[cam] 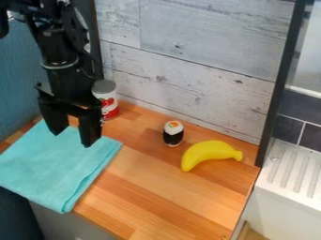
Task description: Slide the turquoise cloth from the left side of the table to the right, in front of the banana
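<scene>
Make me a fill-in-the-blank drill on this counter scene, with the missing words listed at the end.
The tool has its two fingers ____, not closed together.
The folded turquoise ____ lies on the wooden counter, below the tool.
The toy sushi roll stands between the can and the curved yellow ____.
Of the can and the sushi roll, the one nearer the tool is the ____.

Missing words: apart; cloth; banana; can.
</scene>
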